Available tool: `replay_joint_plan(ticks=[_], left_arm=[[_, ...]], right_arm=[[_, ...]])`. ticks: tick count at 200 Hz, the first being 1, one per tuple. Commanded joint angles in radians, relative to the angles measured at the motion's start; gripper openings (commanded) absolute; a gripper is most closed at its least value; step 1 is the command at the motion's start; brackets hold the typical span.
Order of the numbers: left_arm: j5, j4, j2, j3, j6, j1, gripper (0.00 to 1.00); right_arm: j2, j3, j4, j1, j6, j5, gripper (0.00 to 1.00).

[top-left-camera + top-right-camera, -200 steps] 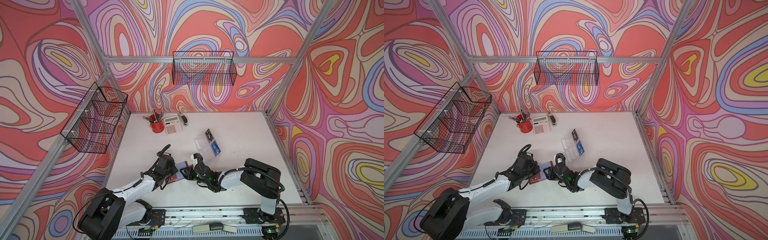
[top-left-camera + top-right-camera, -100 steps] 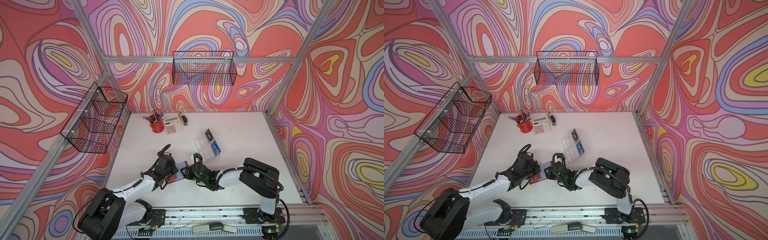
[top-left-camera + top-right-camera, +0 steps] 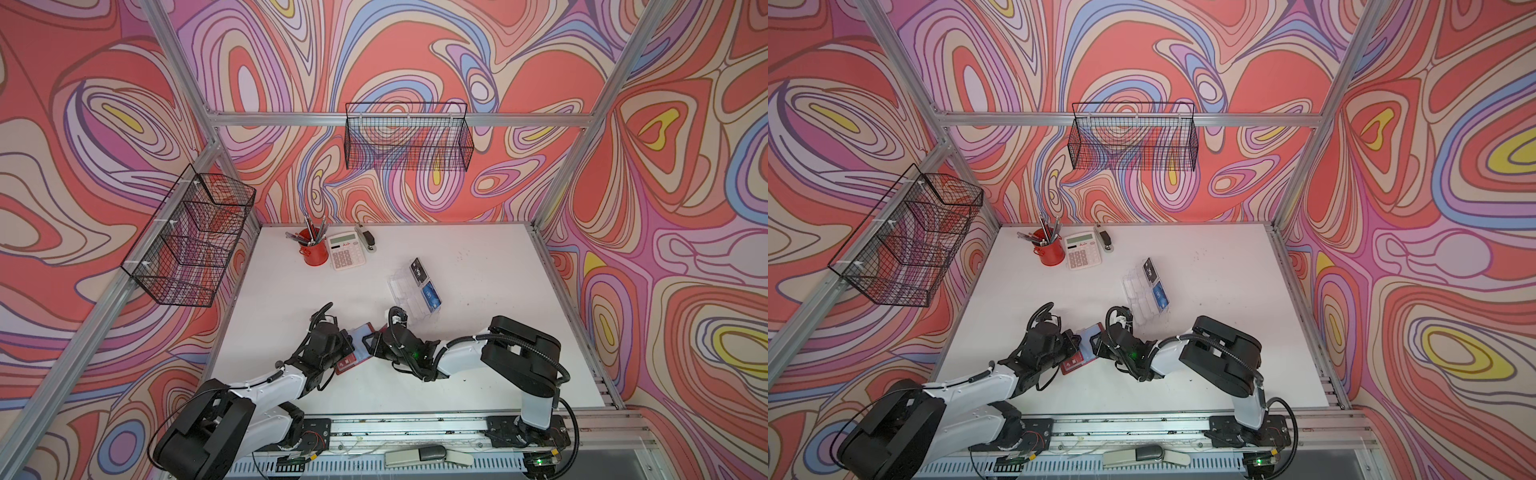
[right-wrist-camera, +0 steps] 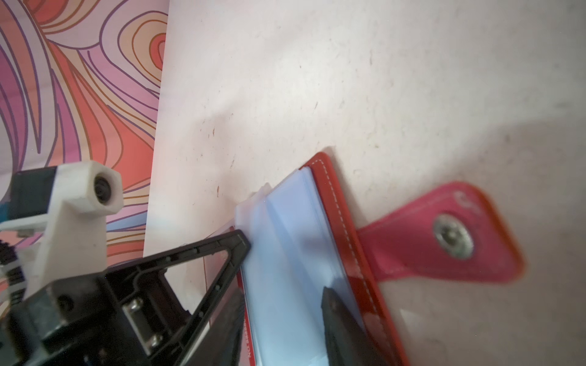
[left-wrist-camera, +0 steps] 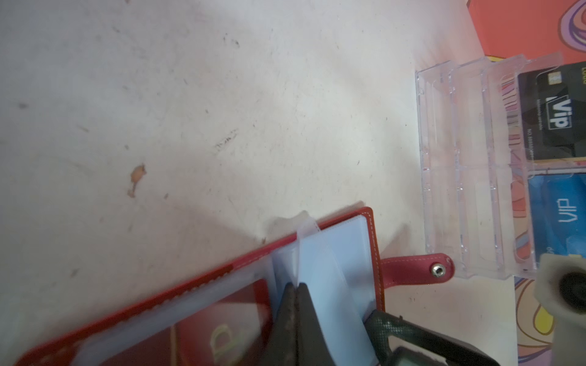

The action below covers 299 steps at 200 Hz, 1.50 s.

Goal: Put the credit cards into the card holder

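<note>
Red card holder: lies open on the table, near the middle and between the two arms in both top views.
Long axis: runs from near-left to far-right, with the red cover end nearer and the pale sleeve end farther.
Strap: the snap strap sticks out of the far-right end towards the clear stand, its tip just beside it.
Look: red leather-like cover with white stitching and bluish-clear sleeves.
Left pincer: pressed together, pinching one sleeve leaf upright.
Right pincer: one finger lies on the sleeves. The other is hard to make out, but the pincer is spread, not pinching.
Hidden: from above the arms cover much of the holder, and the lettering behind a near sleeve is blurred.
Cards: the black card and blue card sit in the stand, far-right of the holder, cut off at the frame edge.
</note>
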Motion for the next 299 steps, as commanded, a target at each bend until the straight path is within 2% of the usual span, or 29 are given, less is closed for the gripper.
replay_joint_plan(ticks=[1,36,121,189,208,264,294,299], left_arm=[[0.06,0.11,0.024,-0.002,-0.006,0.002,0.0],[0.054,0.096,0.019,0.002,0.005,0.002,0.0],[0.041,0.011,0.0,0.033,0.02,0.002,0.0],[0.036,-0.01,-0.025,0.034,0.025,0.002,0.0],[0.04,-0.006,-0.024,0.034,0.027,0.002,0.0],[0.047,0.0,-0.016,0.036,0.027,0.002,0.0],[0.039,-0.051,-0.026,0.057,0.032,0.003,0.0],[0.036,-0.074,-0.035,0.065,0.041,0.004,0.05]], right_arm=[[-0.015,-0.046,-0.004,-0.002,0.049,-0.003,0.45],[-0.024,-0.058,0.031,-0.002,0.053,-0.027,0.46],[-0.026,-0.103,0.239,-0.001,0.071,-0.12,0.46],[-0.066,-0.094,0.052,-0.003,0.033,-0.019,0.46],[-0.06,-0.084,0.038,-0.006,0.016,-0.034,0.46],[0.003,-0.034,0.129,-0.008,-0.013,-0.134,0.36],[-0.015,-0.036,0.168,-0.006,-0.031,-0.136,0.33],[-0.019,-0.036,0.171,-0.006,-0.039,-0.135,0.32]])
